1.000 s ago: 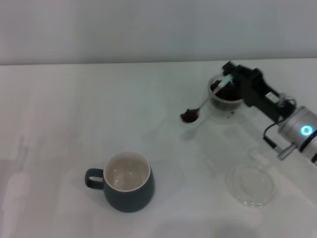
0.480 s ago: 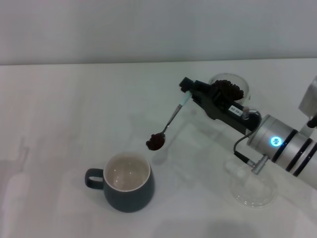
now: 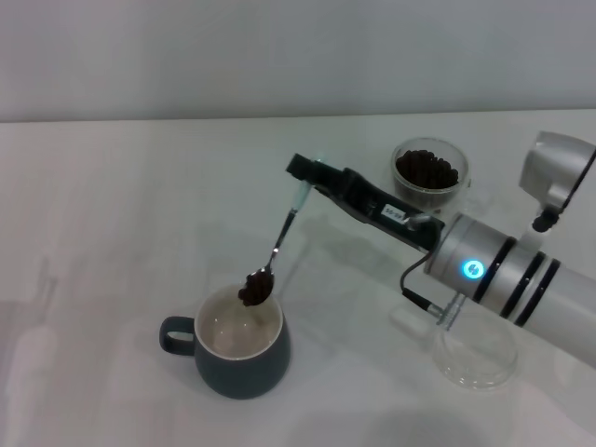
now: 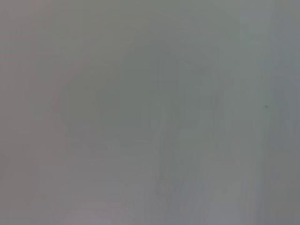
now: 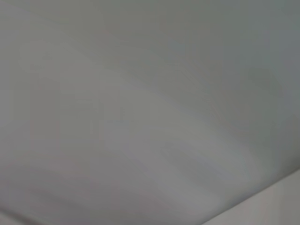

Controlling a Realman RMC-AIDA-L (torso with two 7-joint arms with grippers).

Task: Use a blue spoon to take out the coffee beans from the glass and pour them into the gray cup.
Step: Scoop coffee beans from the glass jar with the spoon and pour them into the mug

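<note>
The right gripper (image 3: 303, 181) is pinching the blue spoon (image 3: 277, 246) by its handle, holding its bowl of coffee beans (image 3: 254, 289) over the gray cup (image 3: 238, 356); the glass (image 3: 429, 175) is sitting behind.

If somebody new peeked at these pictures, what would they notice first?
Probably the right gripper stretched out over the middle of the white table, holding the blue spoon with a little heap of coffee beans right above the gray cup. Behind the arm, toward the far right, the glass holds more beans.
</note>
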